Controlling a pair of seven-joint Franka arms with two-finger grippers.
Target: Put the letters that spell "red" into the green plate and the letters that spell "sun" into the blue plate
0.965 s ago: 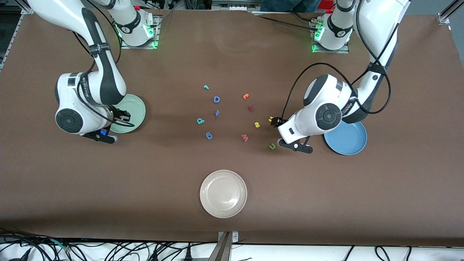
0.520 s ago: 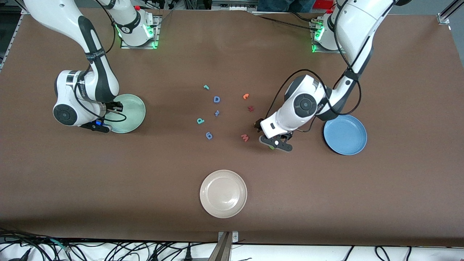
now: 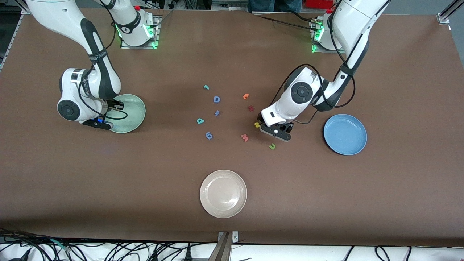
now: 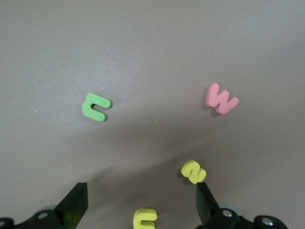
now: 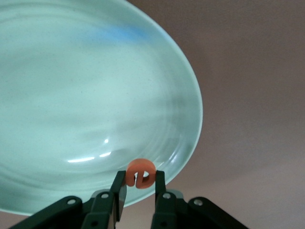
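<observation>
1. Right gripper up over the green plate, close to the rim at the right arm's end of the table; fingers pinched narrow on the orange "e", held upright between the pads.
2. Left gripper above the table over the yellow letters, fingers spread wide and holding nothing.
3. Yellow "u" flat on the table between the spread fingers in the left wrist view; hidden under the arm in the front view.
4. Yellow "s" just beside one fingertip, lying flat.
5. Green "n" on the table, nearer to the front camera than the left gripper's spot, apart from the yellow pair.
6. Pink "w" near the "s", toward the right arm's end of the table from the "n".
7. Blue plate toward the left arm's end of the table, well apart from the letters, nothing in it.
8. Teal "d" and smaller teal "r" in the middle cluster, well apart from both plates; blue capital D between them.
9. Other orange letter and dark red letter close together, just beside the left arm's wrist.
10. White plate nearest the front camera, holding nothing.
</observation>
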